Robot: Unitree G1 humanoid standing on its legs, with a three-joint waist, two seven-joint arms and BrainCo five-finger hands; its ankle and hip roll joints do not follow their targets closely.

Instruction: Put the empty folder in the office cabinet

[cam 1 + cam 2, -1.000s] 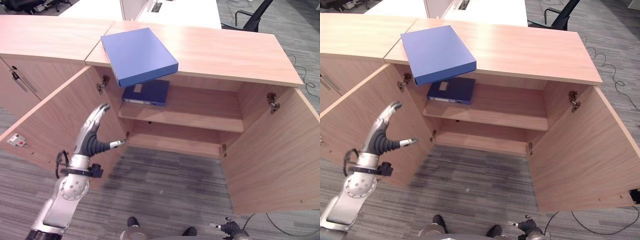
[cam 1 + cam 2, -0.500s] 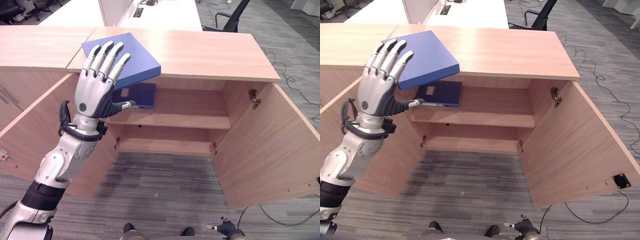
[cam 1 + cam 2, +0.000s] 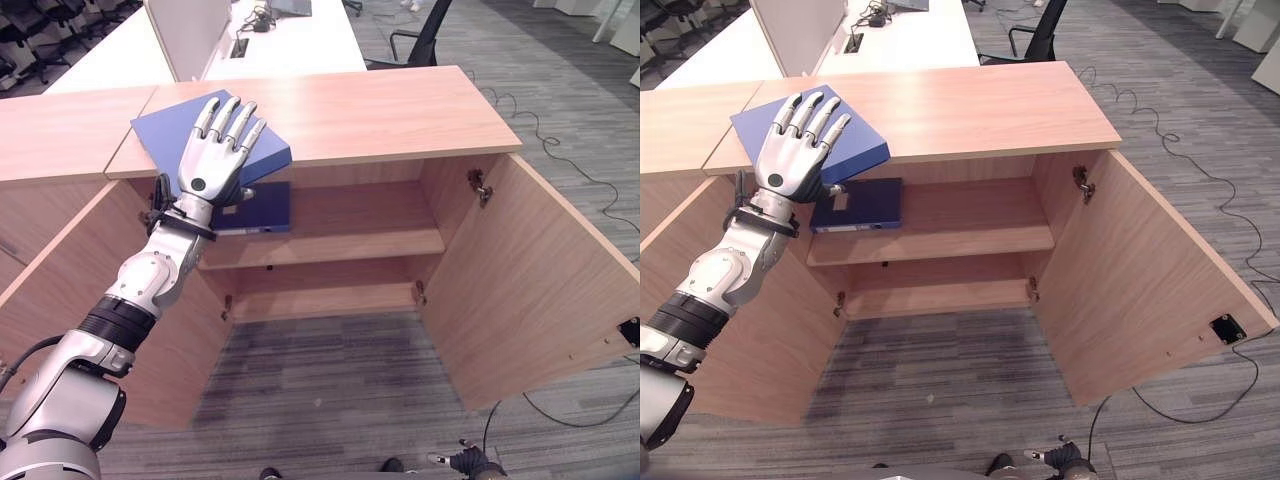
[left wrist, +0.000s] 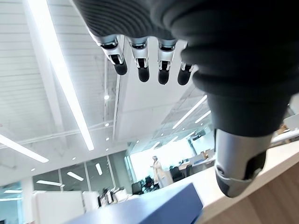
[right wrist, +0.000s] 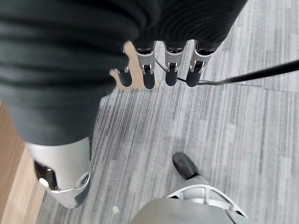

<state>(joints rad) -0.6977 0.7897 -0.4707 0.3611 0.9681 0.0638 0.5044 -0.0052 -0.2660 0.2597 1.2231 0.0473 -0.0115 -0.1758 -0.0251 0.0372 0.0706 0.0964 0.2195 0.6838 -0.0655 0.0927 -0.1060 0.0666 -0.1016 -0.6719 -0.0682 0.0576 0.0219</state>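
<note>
- Office floor, grey carpet; wooden cabinet with both doors open.
- Blue folder on cabinet top, corner overhanging the front edge.
- Left hand raised, fingers spread, over folder; contact unclear.
- Second blue folder on upper shelf.
- Right hand low, fingers straight.

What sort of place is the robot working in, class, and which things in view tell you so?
Most likely an open-plan office: a low wooden cabinet with open doors, a blue folder on top under the left hand, white desks, an office chair and grey carpet.
</note>
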